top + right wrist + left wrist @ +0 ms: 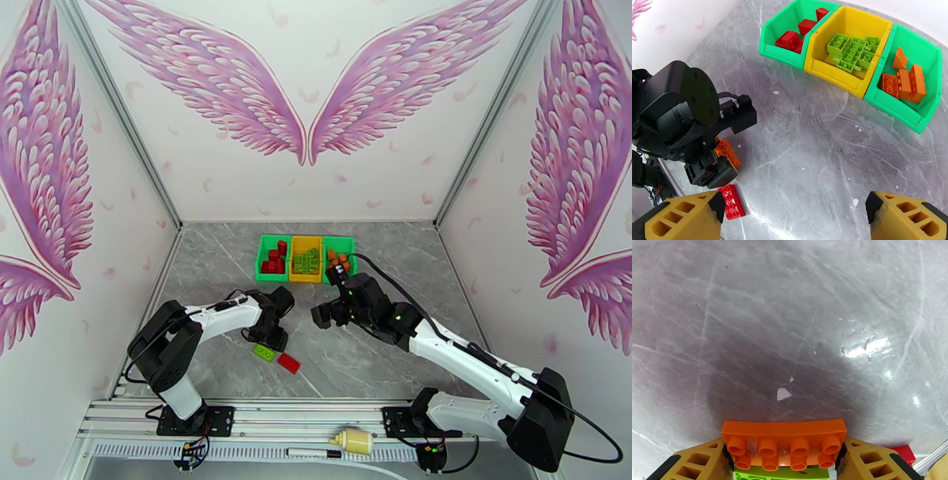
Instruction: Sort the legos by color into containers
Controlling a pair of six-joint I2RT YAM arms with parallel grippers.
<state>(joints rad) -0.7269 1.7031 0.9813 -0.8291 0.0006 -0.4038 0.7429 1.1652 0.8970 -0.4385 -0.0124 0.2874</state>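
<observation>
My left gripper (784, 462) is shut on an orange lego (784, 445), low over the table above a lime lego (264, 353). A red lego (288, 363) lies just right of the lime one, and its corner (904, 453) shows beside the right finger. At the back stand three bins in a row. The left green bin (778, 49) holds red legos (790, 39), the yellow bin (829, 73) holds lime legos (849, 49), and the right green bin (900, 112) holds orange legos (904, 81). My right gripper (794, 215) hangs open and empty in front of the bins.
The left arm's black wrist (679, 114) stands close to my right gripper (321, 316) at mid-table. Bare grey marble (821, 150) stretches between the arms and the bins. White walls enclose the table on three sides.
</observation>
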